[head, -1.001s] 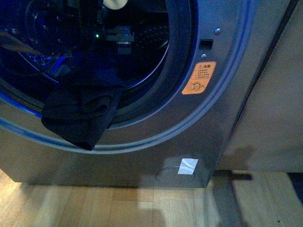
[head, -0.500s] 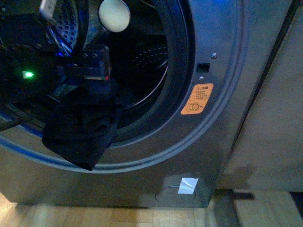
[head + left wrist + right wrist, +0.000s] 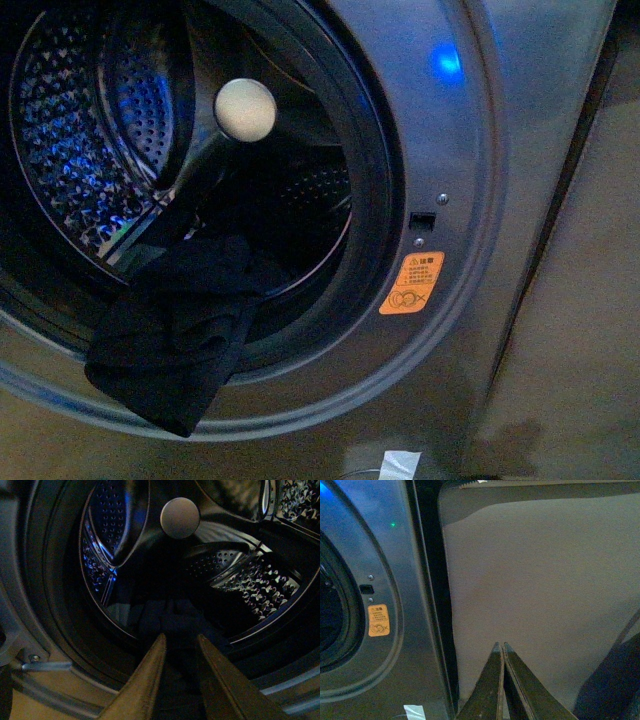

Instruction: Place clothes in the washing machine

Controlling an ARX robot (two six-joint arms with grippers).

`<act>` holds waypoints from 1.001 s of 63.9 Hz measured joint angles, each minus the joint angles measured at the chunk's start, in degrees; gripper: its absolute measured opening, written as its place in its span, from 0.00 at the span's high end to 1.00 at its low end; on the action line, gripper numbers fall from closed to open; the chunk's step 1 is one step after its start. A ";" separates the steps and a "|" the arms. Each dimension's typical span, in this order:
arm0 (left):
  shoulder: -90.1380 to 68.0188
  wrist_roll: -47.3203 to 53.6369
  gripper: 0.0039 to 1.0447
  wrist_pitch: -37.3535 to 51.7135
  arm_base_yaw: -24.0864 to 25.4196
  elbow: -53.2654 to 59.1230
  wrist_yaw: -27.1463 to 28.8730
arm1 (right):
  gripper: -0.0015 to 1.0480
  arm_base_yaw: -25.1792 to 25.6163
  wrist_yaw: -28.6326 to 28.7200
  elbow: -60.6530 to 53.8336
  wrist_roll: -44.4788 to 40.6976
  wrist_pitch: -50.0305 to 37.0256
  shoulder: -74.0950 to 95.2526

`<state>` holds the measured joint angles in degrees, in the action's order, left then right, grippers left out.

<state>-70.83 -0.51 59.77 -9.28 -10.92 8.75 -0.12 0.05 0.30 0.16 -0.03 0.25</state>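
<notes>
Left wrist view: left tool (image 3: 179, 645) spread | clothes (image 3: 170, 622) just beyond tips, untouched, over drum lip

The clothes (image 3: 175, 335) hang over the lower lip of the washing machine (image 3: 470, 200) mouth, partly inside the drum (image 3: 80, 150), partly down the front. A sticker (image 3: 411, 284) sits right of the opening, below a light (image 3: 447, 63).

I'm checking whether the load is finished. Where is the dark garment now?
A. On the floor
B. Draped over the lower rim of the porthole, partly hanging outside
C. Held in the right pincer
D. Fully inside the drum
B: the dark garment hangs over the washing machine's lower door rim, its end dangling outside.
</notes>
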 joint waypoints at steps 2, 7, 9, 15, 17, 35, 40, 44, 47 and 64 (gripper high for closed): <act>0.31 0.02 0.94 1.27 0.50 1.11 -0.37 | 0.97 0.00 0.00 0.00 -0.09 0.00 0.00; 2.21 0.07 0.97 0.50 1.70 3.69 -1.36 | 0.84 0.00 0.00 0.00 -0.09 0.00 0.00; 3.48 0.07 0.97 -0.26 2.05 4.42 -1.70 | 0.79 0.00 0.02 0.00 -0.09 0.00 0.00; 9.46 0.09 0.97 -3.80 3.30 6.23 -3.13 | 0.59 0.00 0.02 0.00 -0.09 0.00 0.00; 11.34 0.09 0.97 -5.16 3.74 6.73 -3.43 | 0.52 0.00 0.00 0.00 -0.09 0.00 0.00; 25.44 0.11 0.97 -16.24 9.09 9.57 -8.57 | 0.06 0.00 0.02 0.00 -0.04 0.00 0.00; 28.81 0.11 0.97 -19.32 9.09 9.81 -8.79 | 0.08 0.00 0.00 0.00 -0.07 0.00 0.00; 31.82 0.11 0.97 -21.88 9.11 9.84 -8.76 | 0.07 0.00 0.00 0.00 -0.07 0.00 0.00; 33.92 0.11 0.97 -23.67 9.14 9.86 -8.76 | 0.07 0.00 0.02 0.00 -0.07 0.00 0.00; 44.39 0.13 0.97 -33.35 9.14 9.88 -8.76 | 0.07 0.00 0.02 0.00 -0.07 0.00 0.00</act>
<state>-26.44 -0.38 26.41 -0.14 -1.04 -0.01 -0.12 0.08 0.30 0.10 -0.03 0.25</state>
